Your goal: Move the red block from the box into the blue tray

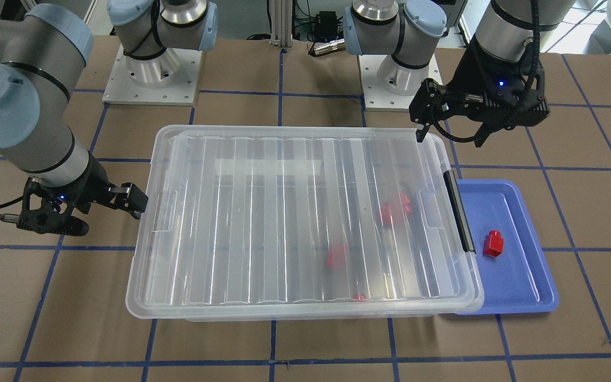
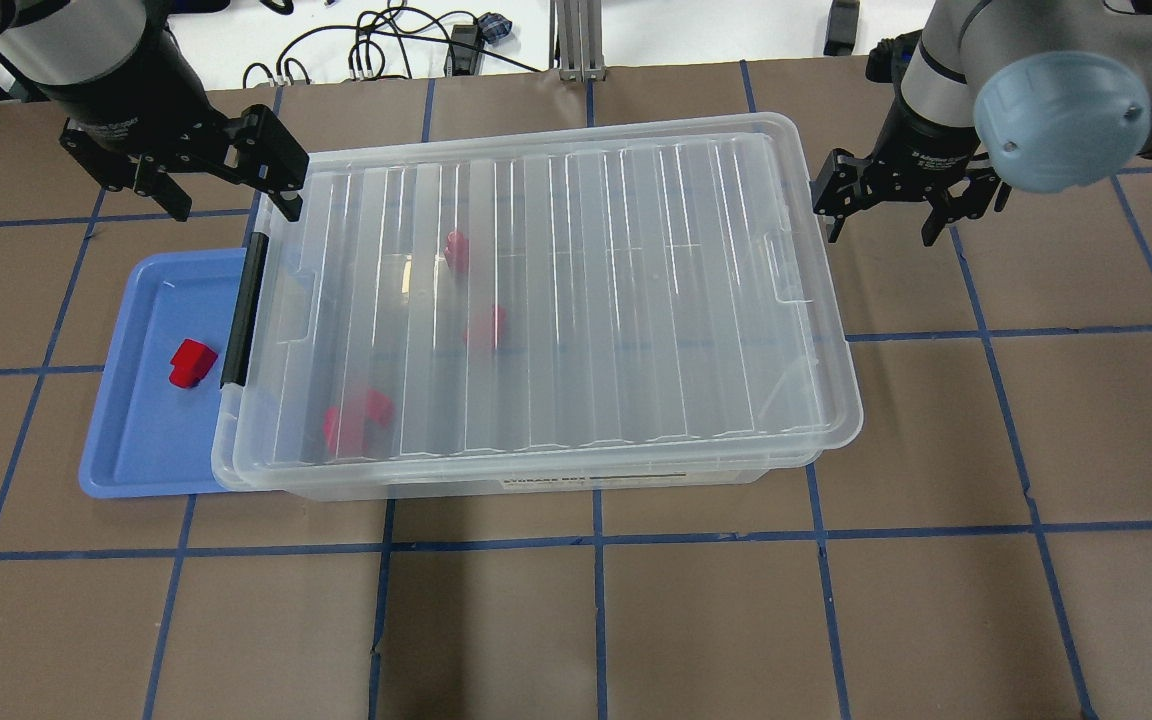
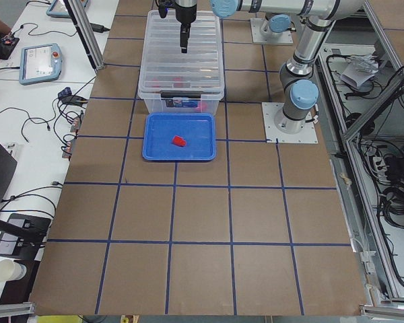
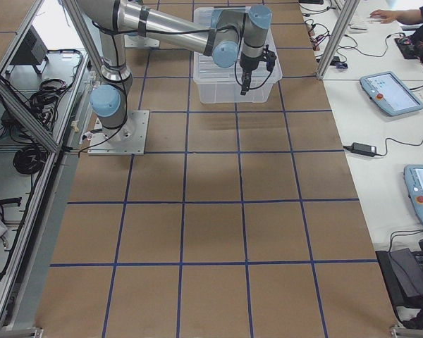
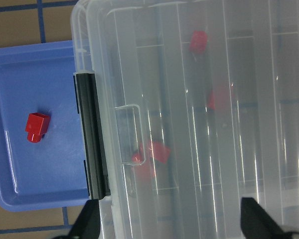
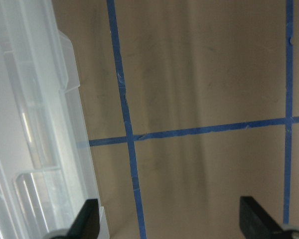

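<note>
The clear box [image 2: 636, 300] lies mid-table with its ribbed lid on and its black latch [image 2: 244, 310] toward the blue tray [image 2: 136, 440]. One red block [image 2: 191, 362] lies in the tray and also shows in the left wrist view [image 5: 37, 127]. Four more red blocks [image 2: 356, 420] show blurred through the lid. My left gripper [image 2: 221, 185] is open and empty, above the box's far corner at the latch end. My right gripper [image 2: 884, 210] is open and empty, over bare table just past the box's other end.
The brown table has a grid of blue tape lines [image 2: 596, 540]. The two arm bases [image 1: 151, 74] stand behind the box. The tray's near edge tucks under the box's overhanging lid rim [image 1: 464, 254]. Cables lie beyond the table's far edge [image 2: 386, 50].
</note>
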Robot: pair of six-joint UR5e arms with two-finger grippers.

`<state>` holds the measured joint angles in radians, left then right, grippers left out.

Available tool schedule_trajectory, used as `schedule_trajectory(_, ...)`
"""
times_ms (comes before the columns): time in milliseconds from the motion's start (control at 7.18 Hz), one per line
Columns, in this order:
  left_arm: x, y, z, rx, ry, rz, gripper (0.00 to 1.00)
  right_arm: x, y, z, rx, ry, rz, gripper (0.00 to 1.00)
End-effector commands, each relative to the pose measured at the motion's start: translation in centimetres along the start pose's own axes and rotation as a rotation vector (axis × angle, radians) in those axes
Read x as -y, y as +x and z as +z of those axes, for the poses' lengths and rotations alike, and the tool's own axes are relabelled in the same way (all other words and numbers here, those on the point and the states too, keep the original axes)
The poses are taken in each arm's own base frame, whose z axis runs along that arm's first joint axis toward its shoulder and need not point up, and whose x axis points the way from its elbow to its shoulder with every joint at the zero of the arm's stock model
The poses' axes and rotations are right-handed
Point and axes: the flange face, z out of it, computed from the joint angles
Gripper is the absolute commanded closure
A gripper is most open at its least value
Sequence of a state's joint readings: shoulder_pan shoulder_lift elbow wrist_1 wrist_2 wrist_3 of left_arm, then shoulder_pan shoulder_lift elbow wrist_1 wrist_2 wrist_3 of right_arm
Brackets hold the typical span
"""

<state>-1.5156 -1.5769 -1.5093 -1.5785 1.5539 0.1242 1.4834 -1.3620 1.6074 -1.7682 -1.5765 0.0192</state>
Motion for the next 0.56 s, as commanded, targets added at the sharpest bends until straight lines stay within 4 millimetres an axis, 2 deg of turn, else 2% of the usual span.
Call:
schedule_trajectory(0, 0.1, 0.0, 0.0, 0.000, 0.000, 0.000, 0.00, -2.3, 0.2, -4.7, 0.000, -0.001, 0.002, 0.00)
schedule_trajectory(279, 0.1, 0.1, 0.2, 0.000, -0.003, 0.001, 0.00, -5.5, 0.1, -8.8, 0.001, -0.006, 0.043, 0.00)
schedule_trajectory(418, 0.2, 0.1, 0.1, 0.000, 0.000, 0.002, 0.00, -6.9, -0.7, -9.4, -0.001, -0.019, 0.077, 0.00)
